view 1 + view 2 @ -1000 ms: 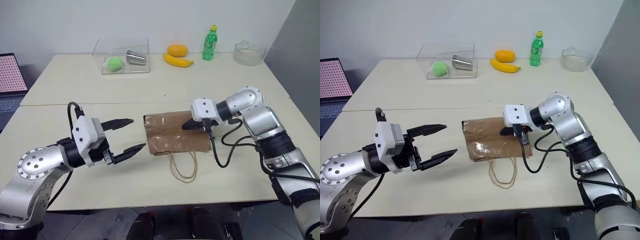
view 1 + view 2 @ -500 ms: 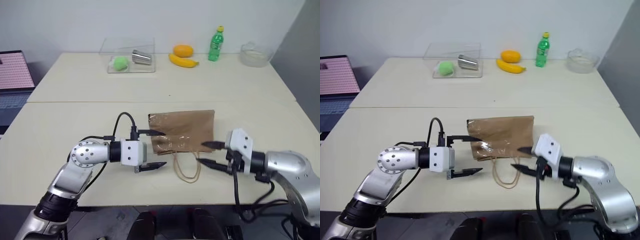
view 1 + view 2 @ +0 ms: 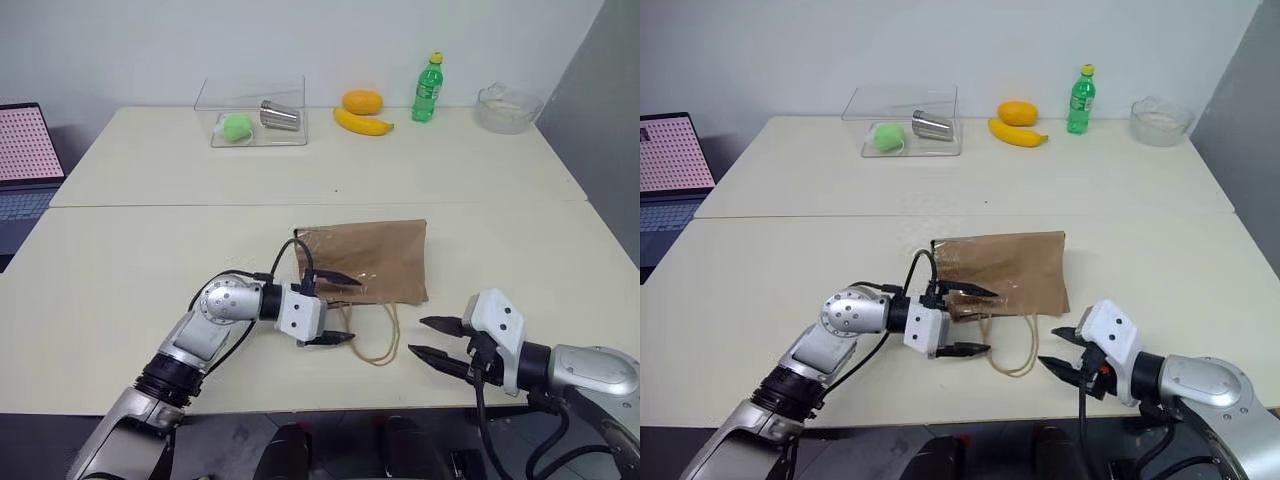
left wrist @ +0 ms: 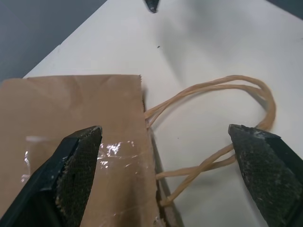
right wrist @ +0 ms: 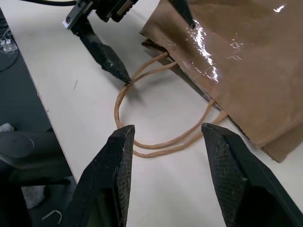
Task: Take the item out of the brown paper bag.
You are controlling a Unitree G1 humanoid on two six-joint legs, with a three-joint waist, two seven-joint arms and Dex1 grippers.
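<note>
The brown paper bag [image 3: 365, 262] lay flat on the counter [image 3: 150, 250], its mouth and cord handles [image 3: 375, 335] toward the near edge. The left pincer [image 3: 335, 309], spread wide, straddled the mouth's left corner, nearer than the right pincer [image 3: 436, 339], which was open and empty, its fingertips just right of the handles. The item was hidden, presumably inside.

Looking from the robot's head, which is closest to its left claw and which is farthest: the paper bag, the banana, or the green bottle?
Measured from the left gripper:
1. The brown paper bag, lying flat right at the fingertips near the table's front.
2. The banana, far back on the table, beside an orange fruit.
3. The green bottle, at the back too, further right than the banana.
</note>
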